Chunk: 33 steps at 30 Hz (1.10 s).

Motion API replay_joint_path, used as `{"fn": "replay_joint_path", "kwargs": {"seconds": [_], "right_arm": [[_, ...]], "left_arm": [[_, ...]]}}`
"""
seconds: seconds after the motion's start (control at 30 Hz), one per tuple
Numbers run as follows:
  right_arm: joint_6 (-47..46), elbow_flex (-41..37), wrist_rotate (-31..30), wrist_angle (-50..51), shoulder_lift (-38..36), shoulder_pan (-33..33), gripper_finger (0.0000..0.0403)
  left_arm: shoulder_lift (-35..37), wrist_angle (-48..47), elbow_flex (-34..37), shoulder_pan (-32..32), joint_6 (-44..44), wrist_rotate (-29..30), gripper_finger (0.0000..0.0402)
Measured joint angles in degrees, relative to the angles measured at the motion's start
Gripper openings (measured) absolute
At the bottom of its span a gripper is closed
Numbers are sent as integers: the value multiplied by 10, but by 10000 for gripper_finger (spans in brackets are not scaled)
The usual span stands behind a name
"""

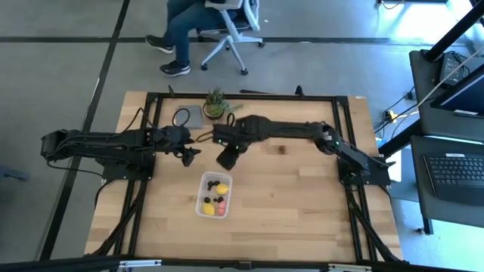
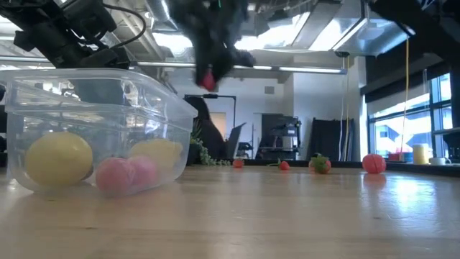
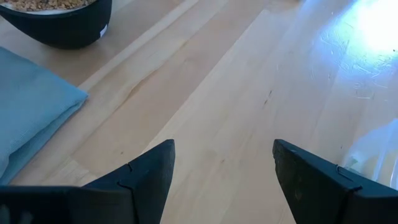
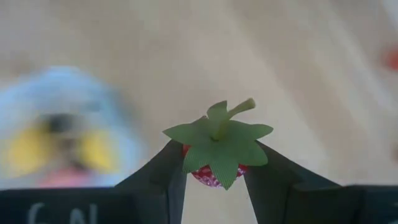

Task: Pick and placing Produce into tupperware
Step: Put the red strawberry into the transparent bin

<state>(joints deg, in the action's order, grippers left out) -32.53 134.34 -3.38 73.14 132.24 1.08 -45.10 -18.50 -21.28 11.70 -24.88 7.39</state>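
Observation:
The clear tub stands on the table near its middle and holds yellow, red and dark fruit pieces; it also shows in the low view. My right gripper hovers just beyond the tub's far side, shut on a red strawberry with a green leafy cap; the strawberry also shows in the low view. My left gripper is open and empty, left of the right gripper, above bare wood. More small fruits lie on the far part of the table. My right gripper pinches the strawberry's red body between its two fingers, one on each side. Its green cap and stem stick out past the fingertips. The strawberry is lifted clear of the table, above and beyond the tub.
A green spiky potted plant and a flat grey square piece stand at the table's far side. A dark bowl and a blue cloth show in the left wrist view. A seated person is beyond the table.

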Motion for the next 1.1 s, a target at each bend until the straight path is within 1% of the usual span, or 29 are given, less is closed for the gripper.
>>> {"fn": "replay_joint_path", "kwargs": {"seconds": [0.1,0.27,0.43,0.6,0.77,0.83,1.0,1.1], "right_arm": [[4,0,21,-73,-9,-34,134],[-1,1,21,-146,-1,-86,134],[-2,0,22,-156,45,-116,134],[-1,0,36,-160,83,-126,134],[0,0,41,-154,92,-125,135],[0,0,41,-152,92,-125,157],[-13,0,50,-151,93,-122,250],[-14,0,55,-151,93,-120,285]], "left_arm": [[0,0,0,0,1,0,261],[0,0,0,0,1,0,261],[0,0,0,0,1,0,261],[0,1,0,0,1,7,261],[0,1,0,0,1,8,261],[0,1,0,0,1,8,261],[0,1,0,0,0,8,261],[0,0,0,0,0,8,261]]}}
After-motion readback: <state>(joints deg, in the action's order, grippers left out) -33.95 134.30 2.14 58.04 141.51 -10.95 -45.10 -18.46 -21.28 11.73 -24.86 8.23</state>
